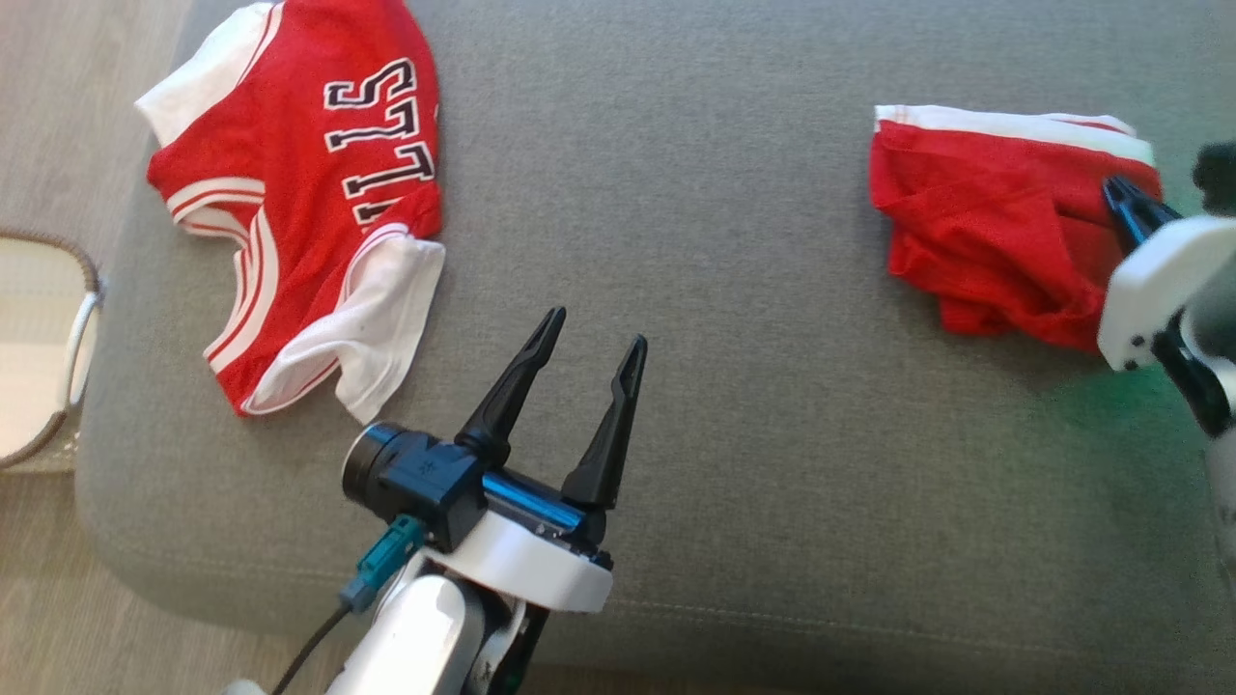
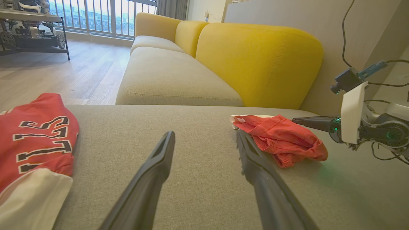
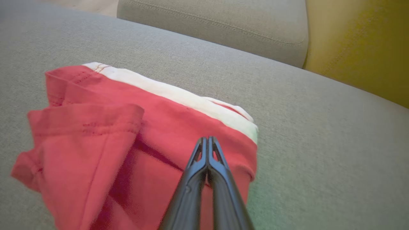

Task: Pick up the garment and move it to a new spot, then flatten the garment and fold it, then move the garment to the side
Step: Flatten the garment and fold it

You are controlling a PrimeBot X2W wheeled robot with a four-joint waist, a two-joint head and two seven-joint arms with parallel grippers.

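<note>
A folded red garment [image 1: 985,232] with a white band lies at the right of the grey cushion [image 1: 734,290]. My right gripper [image 1: 1110,181] is shut, and its tips rest over the garment's right edge. In the right wrist view the fingers [image 3: 207,138] press together above the red cloth [image 3: 96,143] with no fabric seen between them. My left gripper [image 1: 597,328] hovers open over bare cushion near the front middle, holding nothing. The left wrist view shows the garment [image 2: 281,137] just right of my left gripper [image 2: 205,134], with the right gripper [image 2: 294,120] beside it.
A red and white jersey [image 1: 299,193] with black lettering lies spread at the cushion's left end [image 2: 35,137]. A woven basket [image 1: 82,290] stands on the floor to the left. A yellow sofa [image 2: 255,60] stands behind the cushion.
</note>
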